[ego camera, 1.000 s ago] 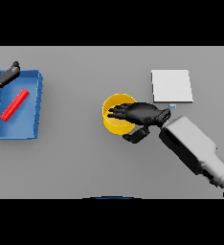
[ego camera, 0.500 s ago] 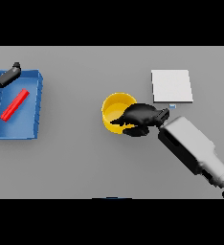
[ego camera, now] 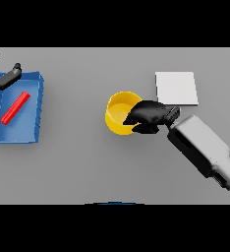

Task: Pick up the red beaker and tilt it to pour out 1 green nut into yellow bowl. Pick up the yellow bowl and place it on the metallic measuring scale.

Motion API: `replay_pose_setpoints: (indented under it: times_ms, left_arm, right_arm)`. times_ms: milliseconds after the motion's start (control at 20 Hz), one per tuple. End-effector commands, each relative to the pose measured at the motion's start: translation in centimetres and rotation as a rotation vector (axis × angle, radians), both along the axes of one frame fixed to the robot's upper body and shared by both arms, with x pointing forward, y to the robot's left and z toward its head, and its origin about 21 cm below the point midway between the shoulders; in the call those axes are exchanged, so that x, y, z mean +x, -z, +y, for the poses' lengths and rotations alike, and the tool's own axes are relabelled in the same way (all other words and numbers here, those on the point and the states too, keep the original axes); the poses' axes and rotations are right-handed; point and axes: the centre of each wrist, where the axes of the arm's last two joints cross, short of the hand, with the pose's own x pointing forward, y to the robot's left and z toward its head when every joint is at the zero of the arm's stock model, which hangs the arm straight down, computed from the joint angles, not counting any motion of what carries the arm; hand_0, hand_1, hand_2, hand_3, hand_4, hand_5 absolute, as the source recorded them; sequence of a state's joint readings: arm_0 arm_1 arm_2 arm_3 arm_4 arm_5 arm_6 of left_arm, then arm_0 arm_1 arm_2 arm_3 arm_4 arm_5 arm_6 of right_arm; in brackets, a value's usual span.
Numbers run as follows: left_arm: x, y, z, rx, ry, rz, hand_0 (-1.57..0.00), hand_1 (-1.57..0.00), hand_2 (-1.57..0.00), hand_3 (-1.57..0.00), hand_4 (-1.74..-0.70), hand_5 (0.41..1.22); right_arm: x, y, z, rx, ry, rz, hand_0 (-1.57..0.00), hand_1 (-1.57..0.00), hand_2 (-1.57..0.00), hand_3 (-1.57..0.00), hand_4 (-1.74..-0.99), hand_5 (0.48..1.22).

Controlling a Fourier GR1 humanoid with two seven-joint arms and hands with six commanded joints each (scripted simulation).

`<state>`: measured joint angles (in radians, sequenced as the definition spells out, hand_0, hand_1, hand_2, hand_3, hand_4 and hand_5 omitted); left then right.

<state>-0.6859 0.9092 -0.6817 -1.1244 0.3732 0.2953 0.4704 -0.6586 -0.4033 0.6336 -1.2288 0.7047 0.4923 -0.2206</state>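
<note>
Yellow round bowl (ego camera: 121, 111) sits mid-table, the right hand (ego camera: 149, 115) clamped over its right rim; the flat metallic scale (ego camera: 176, 88) lies just up-right, nearest that arm. Left hand (ego camera: 4, 78) idles far left.

Bare grey table (ego camera: 87, 167) between blue tray (ego camera: 36, 108) and yellow bowl (ego camera: 119, 113), measuring scale (ego camera: 176, 87) unobstructed above

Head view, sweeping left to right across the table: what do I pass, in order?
Left hand → blue tray holding the red beaker → yellow bowl → right hand at the bowl's right rim → metallic measuring scale.
</note>
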Motion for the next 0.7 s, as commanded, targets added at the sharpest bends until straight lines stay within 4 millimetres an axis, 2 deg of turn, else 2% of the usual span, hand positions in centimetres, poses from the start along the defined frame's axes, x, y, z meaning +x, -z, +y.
replay_pose_setpoints:
  times_ms: [0, 200, 300, 400, 500, 550, 650]
  left_arm:
    - [0.0, -0.1, 0.3, -0.002, -0.008, -0.004, 0.0, 0.0, 0.0, 0.0, -0.78, 0.727]
    - [-0.1, 0.2, 0.6, -0.006, -0.01, -0.007, 0.0, 0.0, 0.0, 0.0, -0.79, 0.737]
    - [-0.1, -0.2, 0.4, -0.01, 0.003, -0.028, 0.0, 0.0, 0.0, 0.0, -0.8, 0.737]
    - [-0.2, -0.3, 0.5, -0.004, 0.004, -0.024, 0.0, 0.0, 0.0, 0.0, -0.8, 0.741]
    - [0.0, -0.6, 0.5, 0.005, 0.007, -0.025, 0.0, 0.0, 0.0, 0.0, -0.8, 0.747]
    - [0.1, -0.5, 0.6, 0.002, 0.004, -0.018, 0.0, 0.0, 0.0, 0.0, -0.79, 0.748]
    - [0.1, -1.0, 0.8, 0.004, -0.004, -0.024, 0.0, 0.0, 0.0, 0.0, -0.79, 0.753]
  right_arm:
    - [0.1, -1.0, 0.0, -0.003, 0.021, -0.003, -1.53, -1.52, -1.52, -1.36, -1.714, 1.213]
    - [0.1, -2.9, -0.6, -0.014, 0.039, -0.018, -1.55, -1.55, -1.55, -1.3, -1.721, 1.218]
    - [0.1, -3.4, -0.3, -0.021, 0.053, -0.022, -1.56, -1.55, -1.56, -1.36, -1.724, 1.218]
    - [0.2, -3.9, 0.3, -0.013, 0.064, -0.024, -1.56, -1.55, -1.56, -1.32, -1.723, 1.218]
    - [0.7, -4.6, -0.6, -0.017, 0.103, -0.055, -1.57, -1.56, -1.56, -1.27, -1.723, 1.219]
    - [1.1, -5.0, -1.4, -0.028, 0.125, -0.08, -1.47, -1.53, -1.57, -1.28, -1.723, 1.22]
    - [1.7, -5.6, -2.5, -0.049, 0.172, -0.113, -1.51, -1.55, -1.57, -1.32, -1.723, 1.22]
